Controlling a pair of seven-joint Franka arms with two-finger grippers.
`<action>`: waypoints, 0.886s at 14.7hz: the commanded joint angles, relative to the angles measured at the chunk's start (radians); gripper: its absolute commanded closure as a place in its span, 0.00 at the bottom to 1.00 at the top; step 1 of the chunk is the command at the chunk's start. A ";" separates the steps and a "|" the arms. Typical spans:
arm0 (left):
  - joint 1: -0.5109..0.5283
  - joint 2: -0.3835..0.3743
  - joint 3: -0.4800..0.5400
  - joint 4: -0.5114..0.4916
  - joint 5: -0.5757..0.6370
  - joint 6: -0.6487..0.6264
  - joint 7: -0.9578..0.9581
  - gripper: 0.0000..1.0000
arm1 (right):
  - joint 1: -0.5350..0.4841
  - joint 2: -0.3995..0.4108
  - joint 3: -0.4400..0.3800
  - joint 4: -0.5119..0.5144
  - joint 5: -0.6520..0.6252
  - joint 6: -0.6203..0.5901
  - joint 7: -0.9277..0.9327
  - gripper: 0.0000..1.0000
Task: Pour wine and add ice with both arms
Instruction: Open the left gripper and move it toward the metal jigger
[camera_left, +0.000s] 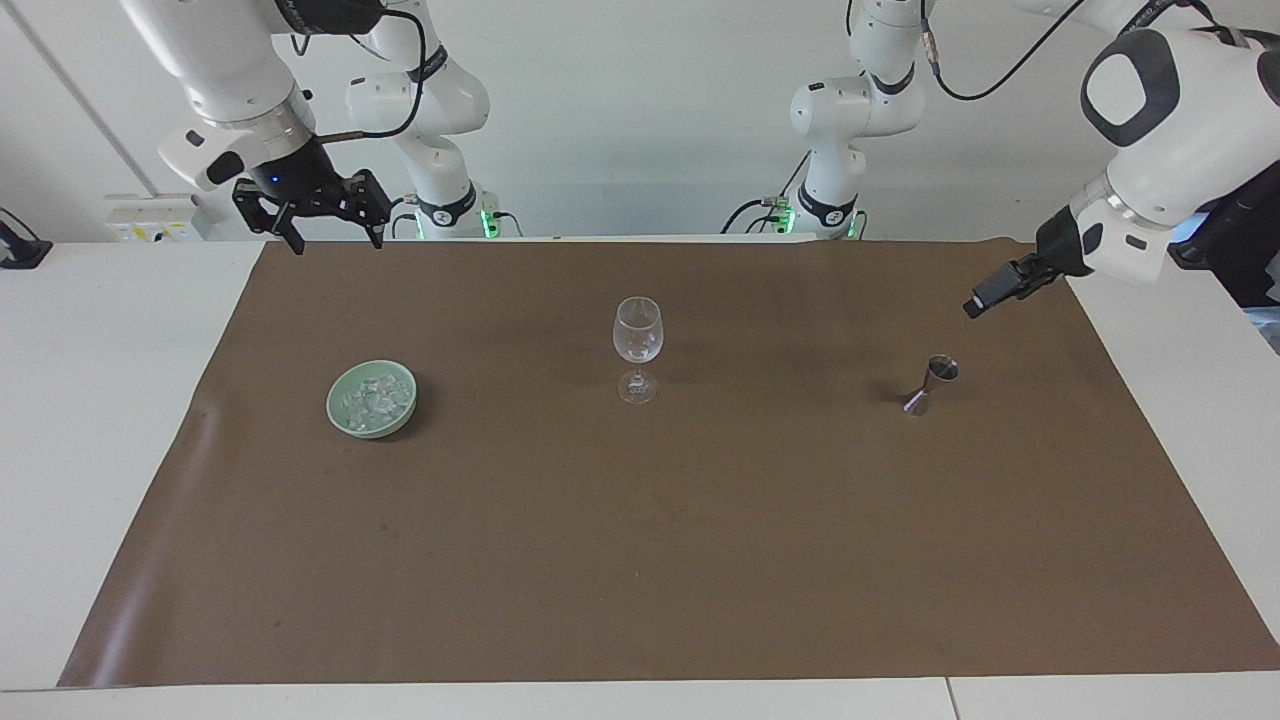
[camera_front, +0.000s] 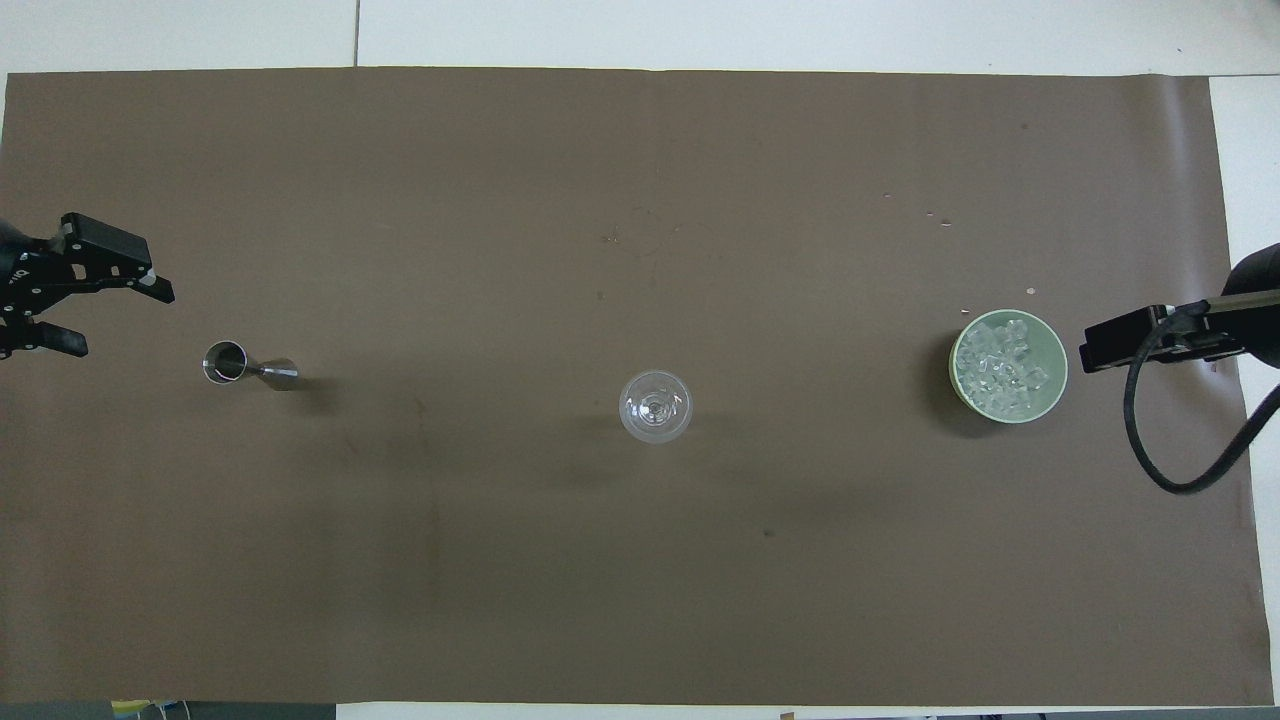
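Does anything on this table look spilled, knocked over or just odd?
Mostly tidy: the wine glass and metal measuring cup stand upright, and the ice sits in its green bowl. A few pale specks lie on the brown paper, farther from the robots than the bowl.

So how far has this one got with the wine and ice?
Nothing looks done: the glass stands empty mid-mat, and the ice is all in its green bowl. In hand: the left pincer, open and empty, hangs above the mat near the metal measuring cup; the right pincer, also open, hangs apart from the bowl. Pouring and icing are both left.
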 joint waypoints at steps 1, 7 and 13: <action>0.071 0.101 -0.006 0.041 -0.111 0.004 -0.193 0.00 | -0.005 -0.024 0.007 -0.025 0.011 -0.004 0.021 0.00; 0.184 0.229 -0.006 0.009 -0.264 0.117 -0.424 0.00 | -0.005 -0.024 0.009 -0.026 0.011 -0.005 0.021 0.00; 0.217 0.241 -0.008 -0.060 -0.274 0.209 -0.574 0.00 | -0.005 -0.027 0.010 -0.031 0.011 -0.007 0.021 0.00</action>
